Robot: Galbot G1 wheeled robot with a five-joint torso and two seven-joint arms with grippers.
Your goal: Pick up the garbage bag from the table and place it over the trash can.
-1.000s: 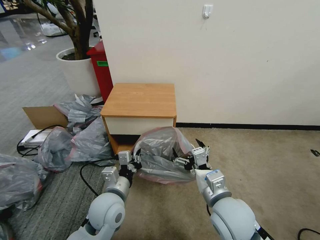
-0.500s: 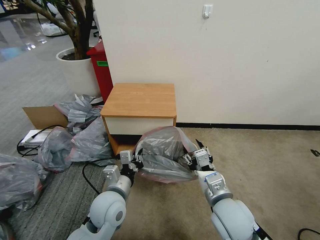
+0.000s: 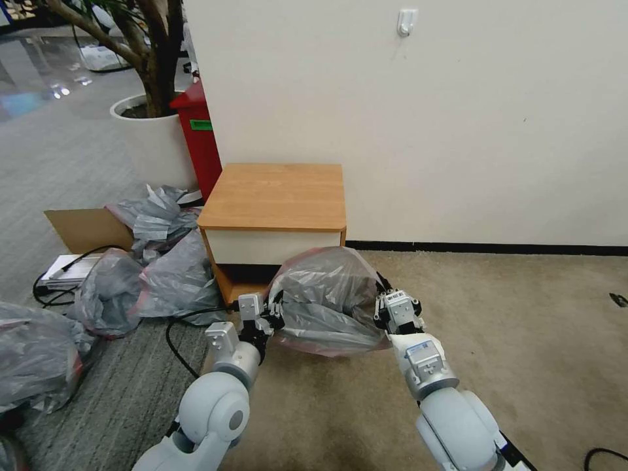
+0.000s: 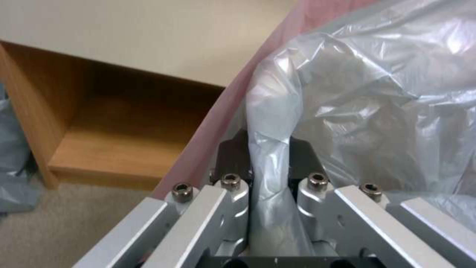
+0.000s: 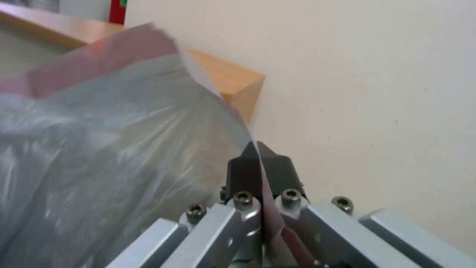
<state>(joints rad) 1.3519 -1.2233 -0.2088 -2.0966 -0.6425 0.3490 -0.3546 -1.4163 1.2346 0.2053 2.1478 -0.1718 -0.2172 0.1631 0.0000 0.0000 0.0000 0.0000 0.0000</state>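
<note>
Facing the small boxy worktop [image 3: 273,196] of orange-brown wood with its white drawer front, I held the thin translucent grey plastic garbage bag [image 3: 324,301] with the pinkish-red rim band stretched between my two arms. The bag hung low before the worktop's drawer front and lower shelf, above the beige carpet [image 3: 510,340], billowed into a rounded dome. The trash can I could not make out beneath the plastic. To my left on the floor lay several bigger crumpled grey plastic sacks [image 3: 163,275], with a tall red box [image 3: 198,137] and a round white planter [image 3: 154,140] farther back. My left pincer [image 3: 269,316] was clamped narrow on a gathered fold of grey plastic at the bag's left side; my left wrist view showed the fold squeezed between the dark pads [image 4: 231,156]. My right pincer [image 3: 386,307] was likewise pinched tight on the pink rim edge at the bag's right side.
</note>
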